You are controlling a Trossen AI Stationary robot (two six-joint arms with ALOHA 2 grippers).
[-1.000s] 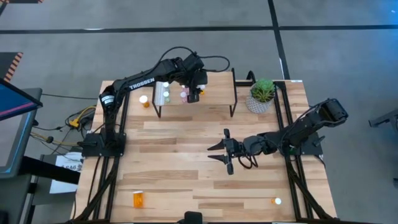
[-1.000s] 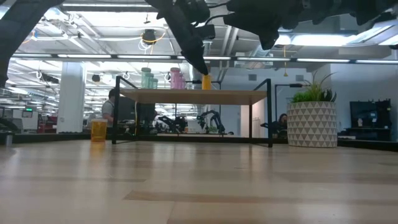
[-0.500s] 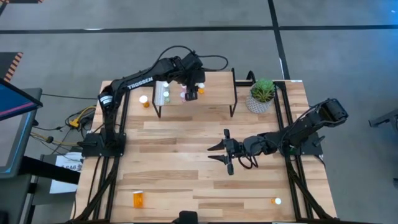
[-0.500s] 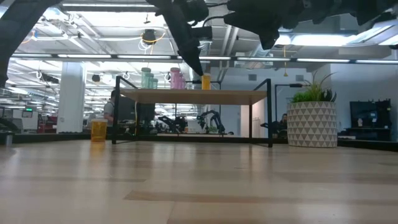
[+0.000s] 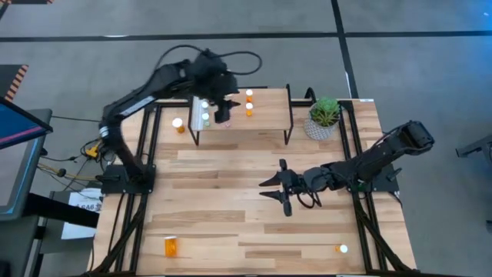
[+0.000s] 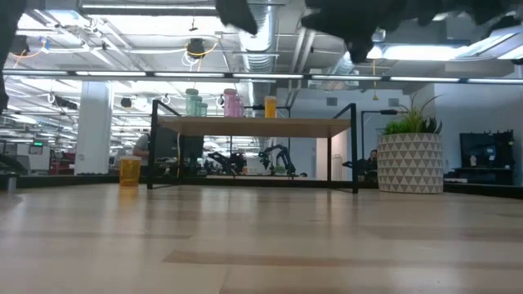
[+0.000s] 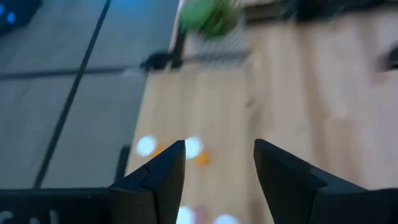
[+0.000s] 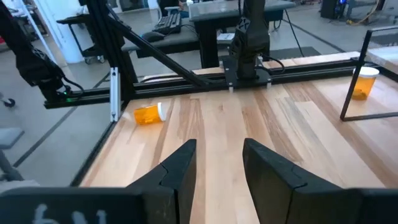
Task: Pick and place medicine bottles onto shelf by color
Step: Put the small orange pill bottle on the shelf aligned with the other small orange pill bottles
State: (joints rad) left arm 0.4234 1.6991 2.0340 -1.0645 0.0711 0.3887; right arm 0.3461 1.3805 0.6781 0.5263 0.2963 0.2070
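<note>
Medicine bottles [image 6: 232, 102] stand grouped on the shelf [image 6: 253, 126]; left gripper [image 7: 217, 171] above it, open and empty. Next: fetch the worktop [image 5: 231, 192] bottle [image 5: 171, 246].

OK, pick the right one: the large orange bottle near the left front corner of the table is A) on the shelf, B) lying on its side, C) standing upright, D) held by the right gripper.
B: the large orange bottle lies on its side on the table, white cap pointing sideways, far from the shelf and from the open, empty right gripper.
</note>
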